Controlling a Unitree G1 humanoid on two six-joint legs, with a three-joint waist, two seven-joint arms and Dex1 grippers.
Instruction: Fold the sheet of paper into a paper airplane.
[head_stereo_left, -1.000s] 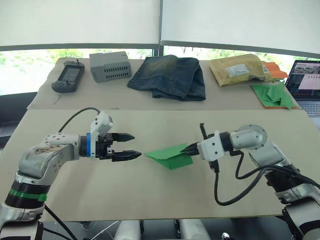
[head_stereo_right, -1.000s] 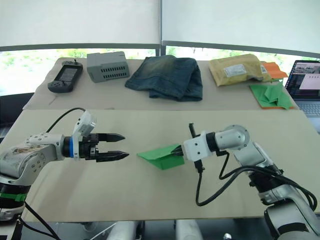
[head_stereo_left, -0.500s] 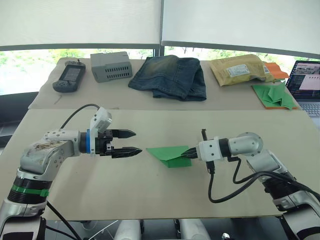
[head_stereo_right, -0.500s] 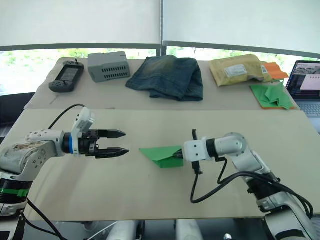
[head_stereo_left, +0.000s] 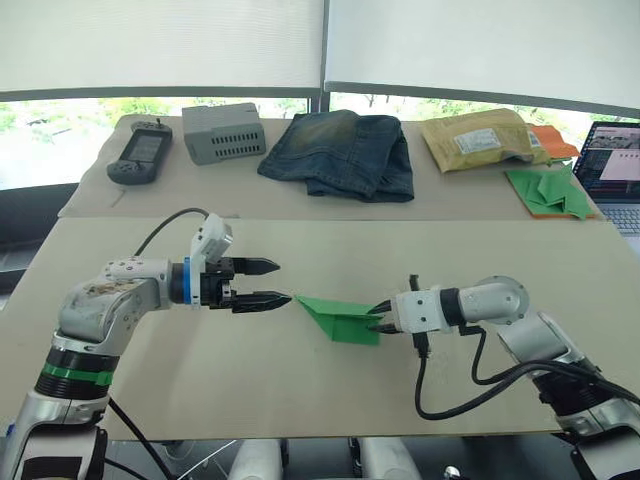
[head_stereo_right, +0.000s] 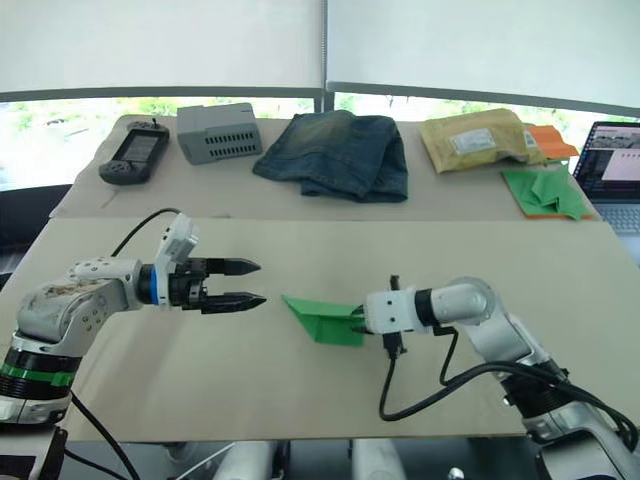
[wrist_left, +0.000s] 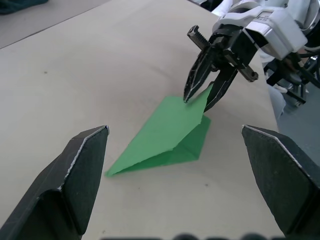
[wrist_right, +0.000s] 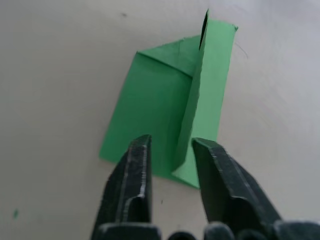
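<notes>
The sheet of paper is a bright green creased wedge lying on the tan table, its point toward my left gripper. One flap stands up along the middle crease. My right gripper is at the wedge's wide end, open, its fingers straddling the raised flap with a gap on each side. My left gripper hovers open just left of the paper's point, with nothing between its fingers.
On the back table lie a handheld controller, a grey box, folded jeans, a yellow padded envelope, and a heap of green paper pieces on orange paper. A laptop sits at the far right.
The right gripper has lowered the paper onto the table and its fingers have parted around the flap. The left gripper has stayed close to the paper's point.
</notes>
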